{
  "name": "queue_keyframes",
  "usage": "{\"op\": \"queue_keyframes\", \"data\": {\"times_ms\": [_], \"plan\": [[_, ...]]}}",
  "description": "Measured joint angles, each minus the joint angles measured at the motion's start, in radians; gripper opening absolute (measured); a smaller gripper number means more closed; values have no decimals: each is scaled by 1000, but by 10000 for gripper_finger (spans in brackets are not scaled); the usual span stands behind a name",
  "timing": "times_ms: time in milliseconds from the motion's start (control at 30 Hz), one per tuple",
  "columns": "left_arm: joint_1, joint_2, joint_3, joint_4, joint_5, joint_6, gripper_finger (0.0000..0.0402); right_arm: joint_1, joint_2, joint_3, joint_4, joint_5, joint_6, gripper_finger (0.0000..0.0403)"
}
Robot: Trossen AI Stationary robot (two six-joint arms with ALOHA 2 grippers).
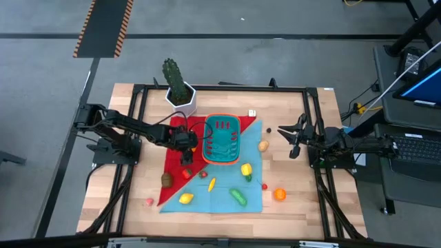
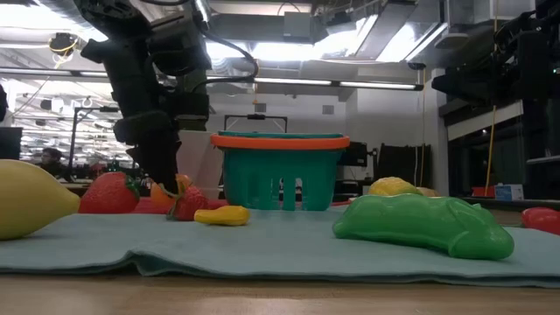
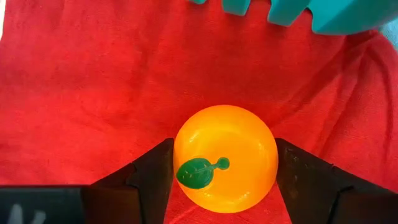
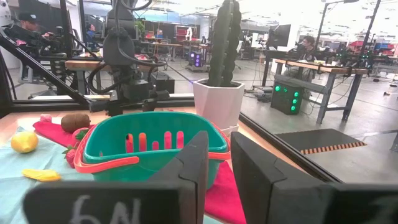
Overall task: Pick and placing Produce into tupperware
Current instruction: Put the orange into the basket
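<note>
The left gripper point(image 3: 225, 180) is down on the red cloth point(image 3: 93, 81) just left of the tupperware point(image 1: 222, 140), its two dark fingers either side of an orange toy fruit point(image 3: 225, 157); the wrist view shows both fingers touching or nearly touching the fruit's flanks, closing round it, though a firm clamp cannot be confirmed. The fruit sits squarely between the fingers, so no sideways correction appears needed; being round, it has no long axis to align with. The container lies immediately to the right of this gripper, and the left arm is much the nearer one. The right gripper point(image 1: 295, 140) waits well to the right of the container, its fingers almost together on nothing. Materials: the fruit is smooth, glossy moulded plastic with a small green leaf point(image 3: 198, 172), likely slippery under a light grip; the cloth is soft and creased; the tupperware is rigid teal plastic, slotted, with an orange-red rim. Other produce lies scattered on the teal cloth point(image 1: 220, 196) nearer the front edge.
</note>
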Motion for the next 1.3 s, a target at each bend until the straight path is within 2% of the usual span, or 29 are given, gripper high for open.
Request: {"op": "queue_keyframes", "data": {"times_ms": [500,1067,1300], "plan": [[0,-47,-5,-56,14,-25,234,0,0,0,0,0,1,73],[0,-216,-6,-63,-16,-6,234,0,0,0,0,0,0,73],[0,-341,-6,-58,-40,58,234,0,0,0,0,0,0,73]]}}
